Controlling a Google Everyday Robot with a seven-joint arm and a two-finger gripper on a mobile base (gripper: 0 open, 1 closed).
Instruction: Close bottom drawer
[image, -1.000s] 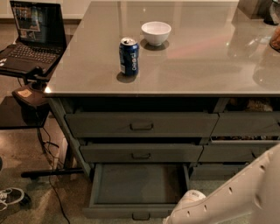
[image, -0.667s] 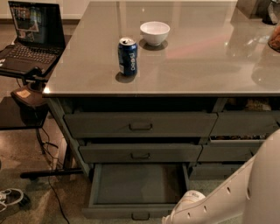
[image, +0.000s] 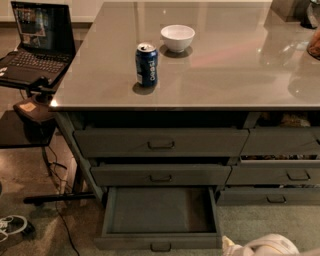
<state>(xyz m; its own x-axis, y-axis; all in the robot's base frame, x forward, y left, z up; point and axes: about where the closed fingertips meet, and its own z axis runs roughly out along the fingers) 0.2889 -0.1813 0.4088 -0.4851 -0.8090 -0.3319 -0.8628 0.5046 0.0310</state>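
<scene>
Bottom drawer (image: 161, 212) stands pulled out beneath the counter (image: 225, 75), bare inside, with the pincer (image: 229, 245) low beside its front right corner, presumably placed for pushing it shut; pincer state cannot be told.

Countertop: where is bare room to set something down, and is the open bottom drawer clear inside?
Countertop: a wide bare stretch lies right of the soda can and in front of the white bowl; the front left corner is bare. Crowded at the far right rim. The bottom drawer stands open, its floor bare. The gripper sits low, by its right front corner.
</scene>
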